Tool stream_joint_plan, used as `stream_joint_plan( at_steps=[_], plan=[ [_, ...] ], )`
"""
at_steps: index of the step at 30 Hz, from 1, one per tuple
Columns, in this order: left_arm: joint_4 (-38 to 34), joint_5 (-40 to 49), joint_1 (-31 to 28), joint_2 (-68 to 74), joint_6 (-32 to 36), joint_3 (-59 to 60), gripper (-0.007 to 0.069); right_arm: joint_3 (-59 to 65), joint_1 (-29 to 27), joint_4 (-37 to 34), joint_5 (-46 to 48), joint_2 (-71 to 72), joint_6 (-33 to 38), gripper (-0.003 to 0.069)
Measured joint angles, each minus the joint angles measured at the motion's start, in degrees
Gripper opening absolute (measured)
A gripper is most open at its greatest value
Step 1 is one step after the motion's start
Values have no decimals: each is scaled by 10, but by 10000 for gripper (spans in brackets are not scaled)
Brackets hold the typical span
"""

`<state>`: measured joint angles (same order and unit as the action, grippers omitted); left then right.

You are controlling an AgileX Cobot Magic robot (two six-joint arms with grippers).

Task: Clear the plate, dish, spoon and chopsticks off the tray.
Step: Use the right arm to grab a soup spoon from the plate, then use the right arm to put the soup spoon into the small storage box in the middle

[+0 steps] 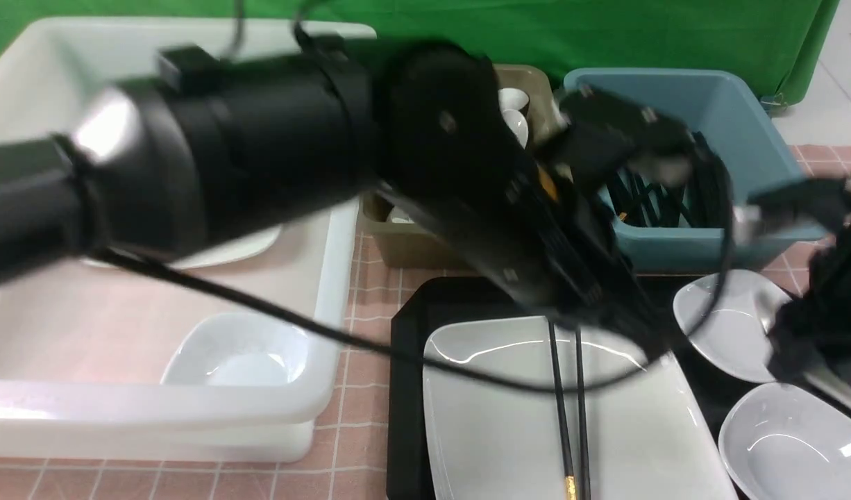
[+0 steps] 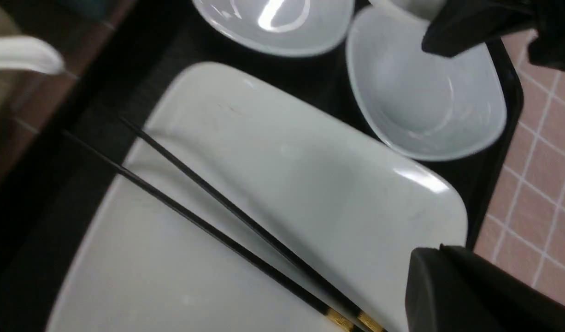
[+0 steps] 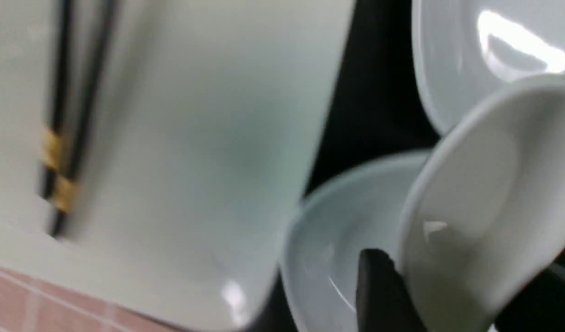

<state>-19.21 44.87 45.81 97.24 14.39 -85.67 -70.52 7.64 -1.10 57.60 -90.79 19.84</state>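
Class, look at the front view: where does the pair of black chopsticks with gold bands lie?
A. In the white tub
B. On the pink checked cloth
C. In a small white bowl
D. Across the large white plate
D: the chopsticks lie lengthwise on the plate, which sits on the tray.

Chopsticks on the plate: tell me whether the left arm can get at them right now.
Probably yes. The chopsticks lie bare on top of the plate, and the left gripper hangs high above the plate. Its jaws are shut, so it would have to open first.
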Motion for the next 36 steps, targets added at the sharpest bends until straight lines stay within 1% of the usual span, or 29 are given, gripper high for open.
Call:
stream_joint_plan(
  at_steps=[1,4,5,7,9,13,14,15,16,19,22,23,26,30,34,36],
  plan=[
    [1,-5,-26,-9,0,-14,-6,-36,0,-66,-23,11,4,366],
    [2,-13,-69,-23,0,-29,-6,-99,0,-173,-64,6,27,366],
    [3,-17,-89,-28,0,-32,-6,-129,3,-219,-78,-2,39,366],
    [5,-20,-116,-34,0,-32,-6,-176,12,-267,-96,-32,60,366],
    [5,-20,-140,-36,0,-32,-6,-229,30,-293,-117,-76,68,366],
    [2,-2,-162,-36,0,-32,-5,-314,63,-304,-158,-162,63,366],
    [2,10,-164,-36,0,-32,-5,-346,76,-305,-184,-206,51,366],
    [2,12,-164,-36,0,-32,-5,-355,77,-306,-191,-211,48,366],
    [0,27,-164,-36,0,-32,-5,-388,89,-306,-219,-256,25,366],
    [-3,56,-164,-36,0,-32,-5,-437,98,-306,-256,-314,-1,366],
    [-3,89,-164,-36,-10,-32,-5,-466,100,-308,-271,-359,-27,378],
    [-3,90,-164,-36,-12,-32,-5,-468,100,-308,-271,-361,-28,383],
    [-3,108,-164,-36,-18,-32,-5,-476,100,-307,-266,-380,-49,461],
    [-2,113,-148,-36,-27,-32,-5,-479,100,-306,-250,-366,-53,512],
    [-1,113,-118,-36,-40,-32,-5,-480,98,-300,-225,-332,-53,515],
    [7,113,-88,-36,-62,-32,-5,-480,94,-272,-179,-296,-53,483]
  ],
)
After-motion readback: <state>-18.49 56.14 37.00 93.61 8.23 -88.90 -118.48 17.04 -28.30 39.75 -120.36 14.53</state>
